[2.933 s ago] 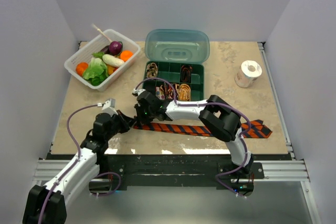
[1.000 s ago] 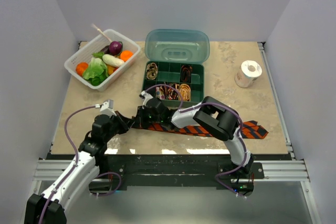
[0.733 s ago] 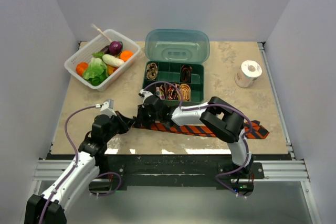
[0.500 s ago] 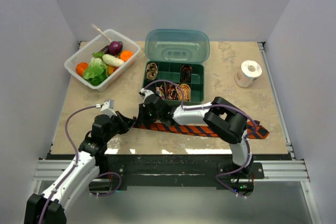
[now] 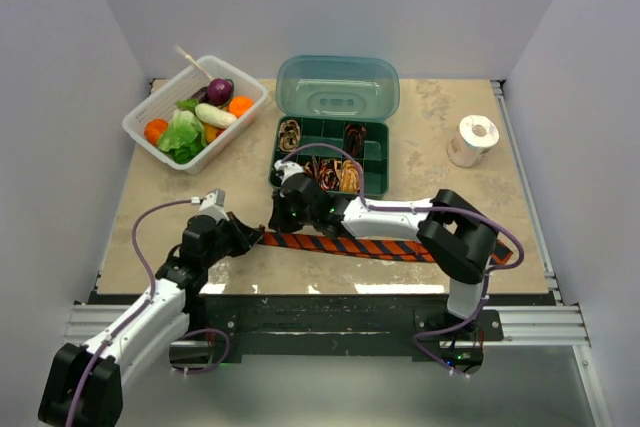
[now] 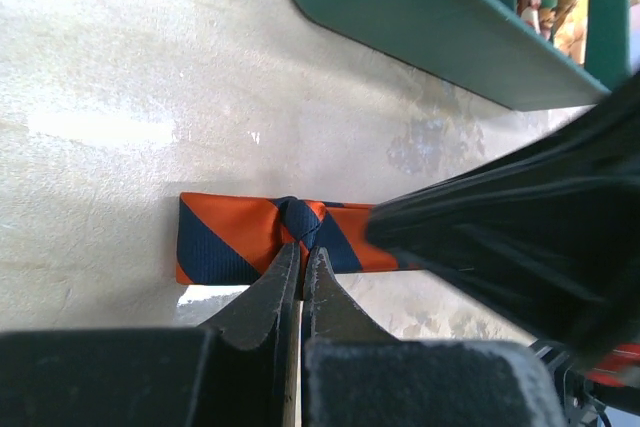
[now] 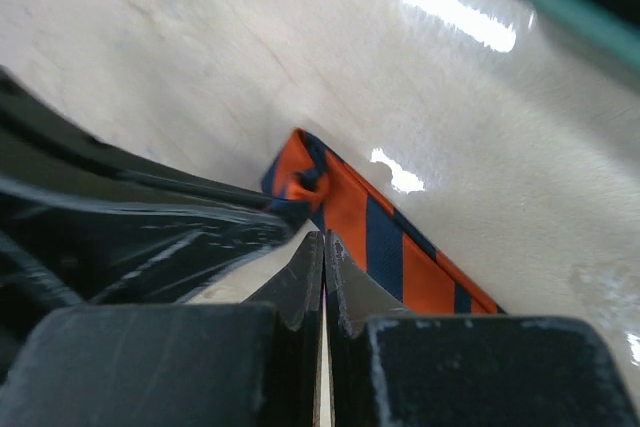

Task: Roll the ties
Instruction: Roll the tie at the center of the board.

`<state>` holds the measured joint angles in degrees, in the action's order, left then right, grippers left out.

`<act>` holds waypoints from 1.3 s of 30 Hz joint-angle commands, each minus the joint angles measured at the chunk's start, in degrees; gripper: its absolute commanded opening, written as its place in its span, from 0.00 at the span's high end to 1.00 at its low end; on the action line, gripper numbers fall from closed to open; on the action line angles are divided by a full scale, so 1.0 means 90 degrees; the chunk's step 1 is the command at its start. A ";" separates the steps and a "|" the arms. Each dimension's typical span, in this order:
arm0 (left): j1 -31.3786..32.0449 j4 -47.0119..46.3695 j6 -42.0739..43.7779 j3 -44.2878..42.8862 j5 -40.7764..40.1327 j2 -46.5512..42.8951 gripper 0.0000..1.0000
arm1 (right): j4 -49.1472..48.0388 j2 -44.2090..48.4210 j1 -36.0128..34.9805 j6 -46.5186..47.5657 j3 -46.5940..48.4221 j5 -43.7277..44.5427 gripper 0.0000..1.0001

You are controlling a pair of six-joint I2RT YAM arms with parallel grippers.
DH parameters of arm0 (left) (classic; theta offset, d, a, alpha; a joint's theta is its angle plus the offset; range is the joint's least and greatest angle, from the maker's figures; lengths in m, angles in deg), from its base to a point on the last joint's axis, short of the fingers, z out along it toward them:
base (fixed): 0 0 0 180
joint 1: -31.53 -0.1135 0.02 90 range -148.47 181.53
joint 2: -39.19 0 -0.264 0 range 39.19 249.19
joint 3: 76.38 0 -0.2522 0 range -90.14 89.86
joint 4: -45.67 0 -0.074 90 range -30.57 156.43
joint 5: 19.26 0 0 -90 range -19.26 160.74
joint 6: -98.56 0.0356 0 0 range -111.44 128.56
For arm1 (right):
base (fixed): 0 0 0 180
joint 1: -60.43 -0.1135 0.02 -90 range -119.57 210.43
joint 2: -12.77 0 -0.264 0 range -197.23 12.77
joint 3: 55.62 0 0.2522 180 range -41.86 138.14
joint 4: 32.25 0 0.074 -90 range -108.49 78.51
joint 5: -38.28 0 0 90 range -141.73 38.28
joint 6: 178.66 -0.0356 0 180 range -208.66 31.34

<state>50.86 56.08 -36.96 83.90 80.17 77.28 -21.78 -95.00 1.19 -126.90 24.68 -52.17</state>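
The striped tie (image 6: 230, 237) is lying flat along the near edge of the surface (image 5: 200, 197), and the left gripper (image 6: 303, 252) is pinching its bunched-up end, clamped tight. The right gripper (image 7: 322, 239) is sitting clenched right at that same end too, but I can't tell if it's grabbing any fabric.

Tie (image 5: 340, 245) before organizer box (image 5: 381, 175); basket (image 5: 165, 89) left, tape roll (image 5: 471, 140) right.
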 commanded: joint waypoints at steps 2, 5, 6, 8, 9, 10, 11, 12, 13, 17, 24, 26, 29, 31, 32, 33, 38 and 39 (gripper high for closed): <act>0.0147 -0.0632 -0.0040 -0.0071 -0.0022 0.0503 1.00 | 0.0199 0.0460 0.0030 0.0303 0.0028 0.0431 1.00; 0.0215 -0.0857 -0.0060 -0.0090 -0.0022 0.0854 1.00 | 0.0073 0.0451 0.0030 0.0304 -0.0011 0.0353 1.00; 0.0235 -0.0896 -0.0069 -0.0110 -0.0032 0.0943 1.00 | 0.0044 0.0422 0.0030 0.0313 -0.0011 0.0333 1.00; 0.0283 -0.1071 -0.0099 -0.0110 -0.0061 0.1187 1.00 | 0.0014 0.0343 0.0030 0.0323 0.0067 0.0236 1.00; 0.0303 -0.1131 -0.0108 -0.0110 -0.0081 0.1256 1.00 | 0.0014 0.0237 0.0030 0.0323 0.0106 0.0235 1.00; 0.0322 -0.1179 -0.0128 -0.0100 -0.0091 0.1324 1.00 | 0.0004 0.0197 0.0030 0.0323 0.0116 0.0216 1.00; 0.0332 -0.1296 -0.0157 -0.0090 -0.0110 0.1441 1.00 | -0.0035 0.0168 0.0040 0.0313 0.0126 0.0206 1.00; 0.0332 -0.1326 -0.0177 -0.0090 -0.0130 0.1490 1.00 | -0.0035 0.0138 0.0040 0.0323 0.0145 0.0216 1.00; 0.0342 -0.1365 -0.0196 -0.0090 -0.0130 0.1559 1.00 | -0.0045 0.0119 0.0040 0.0323 0.0145 0.0216 1.00; 0.0352 -0.1560 -0.0342 -0.0051 -0.0101 0.1618 0.96 | -0.0035 0.0050 0.0049 0.0342 0.0155 0.0196 1.00; 0.0352 -0.1522 -0.0460 0.0007 -0.0227 0.1266 0.86 | -0.0045 0.0080 0.0088 0.0342 0.0126 0.0225 1.00; 0.0352 -0.1531 -0.0450 0.0007 -0.0228 0.1325 0.80 | -0.0035 0.0070 0.0098 0.0342 0.0136 0.0206 1.00; 0.0352 -0.1648 -0.0440 0.0007 -0.0150 0.1559 0.73 | -0.0035 0.0089 0.0118 0.0342 0.0106 0.0225 1.00; 0.0352 -0.1833 -0.0508 0.0066 -0.0101 0.1705 0.69 | -0.0045 0.0099 0.0128 0.0343 0.0106 0.0235 1.00; 0.0352 -0.1912 -0.0538 0.0105 -0.0081 0.1744 0.66 | -0.0045 0.0089 0.0137 0.0352 0.0106 0.0255 1.00; 0.0362 -0.1990 -0.0548 0.0124 -0.0062 0.1812 0.65 | -0.0054 0.0089 0.0128 0.0352 0.0106 0.0255 1.00; 0.0352 -0.2254 -0.0675 0.0242 -0.0003 0.1862 0.63 | -0.0123 0.0080 0.0137 0.0362 0.0048 0.0235 1.00; 0.0352 -0.2245 -0.0685 0.0252 -0.0003 0.1823 0.64 | -0.0142 0.0050 0.0147 0.0352 0.0038 0.0197 1.00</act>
<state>53.79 39.60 -41.90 85.26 79.73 93.74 -21.30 -94.91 2.26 -124.61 24.66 -50.93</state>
